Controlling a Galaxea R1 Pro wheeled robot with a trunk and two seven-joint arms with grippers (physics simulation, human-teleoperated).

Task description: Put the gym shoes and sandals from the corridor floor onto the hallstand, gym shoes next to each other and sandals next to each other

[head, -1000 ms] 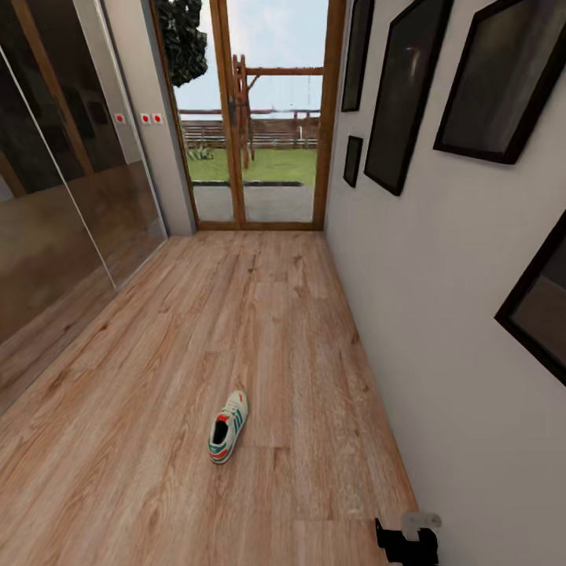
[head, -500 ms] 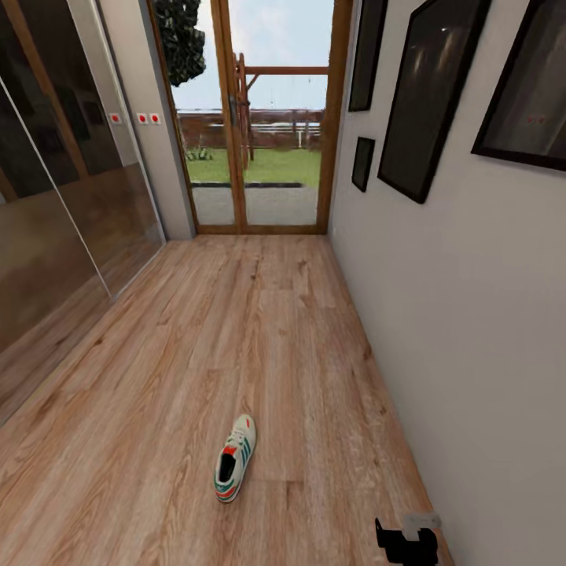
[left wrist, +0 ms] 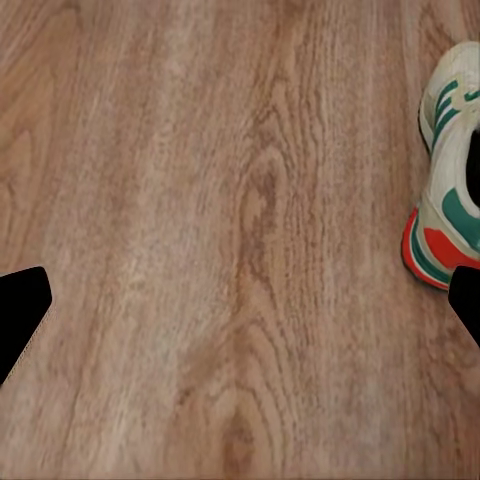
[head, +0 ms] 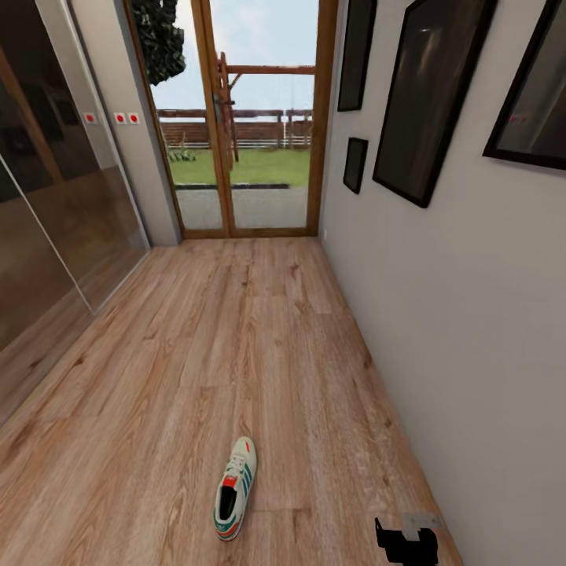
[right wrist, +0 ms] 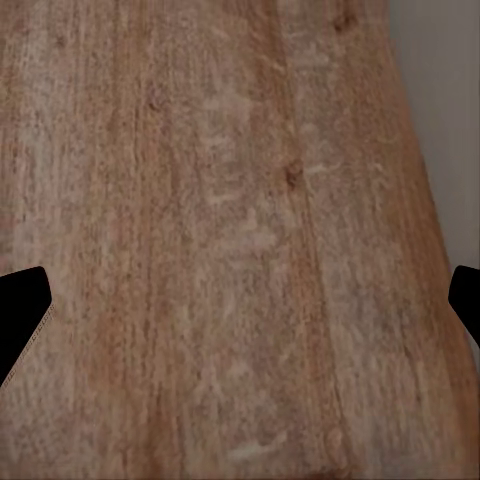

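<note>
Since a second ago the whole head view has shifted: the camera has come forward along the corridor, so the gym shoe [head: 235, 488] now sits lower in the frame and the wall pictures [head: 431, 93] stand larger, though the shoe itself lies where it lay on the floor [head: 236, 338]. From the head, the shoe rests upright on its sole on the near planks, toe pointing far toward the glass door [head: 236, 118], heel toward the robot, well apart from the right wall [head: 472, 314]. Mirrored sliding panels [head: 47, 196] line the left side. A dark arm part [head: 407, 542] shows at the near right corner, close to the wall's foot; I cannot tell from it how any tool stands.

At the left wrist, the left tool [left wrist: 240, 310] is released, its two dark fingertips [left wrist: 18, 310] spread wide over bare planks, grasping nothing. The shoe's [left wrist: 450, 170] heel end, with red patch and green stripes, lies just beside one fingertip.

At the right wrist, the right tool [right wrist: 240, 310] is likewise released, fingertips [right wrist: 20, 310] wide apart above the floor, with a strip of grey wall [right wrist: 445, 120] alongside.
</note>
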